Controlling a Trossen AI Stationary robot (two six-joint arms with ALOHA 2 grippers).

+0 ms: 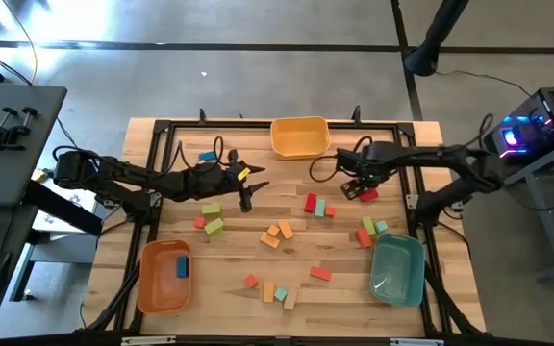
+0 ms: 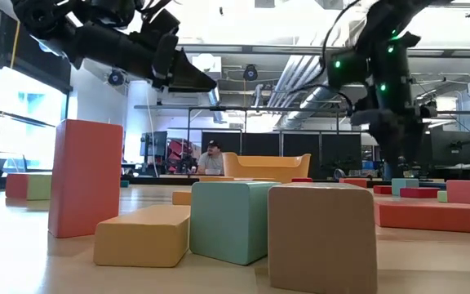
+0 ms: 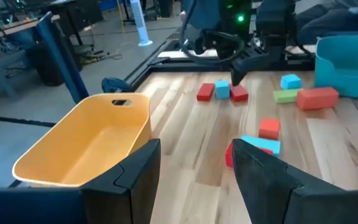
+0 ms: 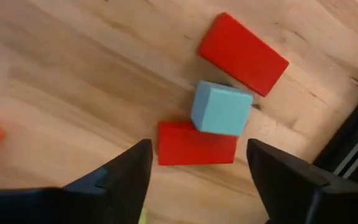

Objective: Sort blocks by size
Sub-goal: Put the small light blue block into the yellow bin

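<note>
Three plastic bins: yellow bin [image 1: 299,135] at twelve o'clock, orange bin [image 1: 163,277] at seven, teal bin [image 1: 396,269] at five. Roughly two dozen matte, square-edged blocks [image 1: 278,234] scattered over slatted wood. Right gripper [image 4: 197,180] spread wide, empty, above two red bars [image 4: 243,54] and one light-blue cube [image 4: 221,109], seen close only here. Left gripper [image 3: 194,180] parted, empty

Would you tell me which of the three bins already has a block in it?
The orange bin: a blue block lies inside; the yellow bin and teal bin show none.
</note>
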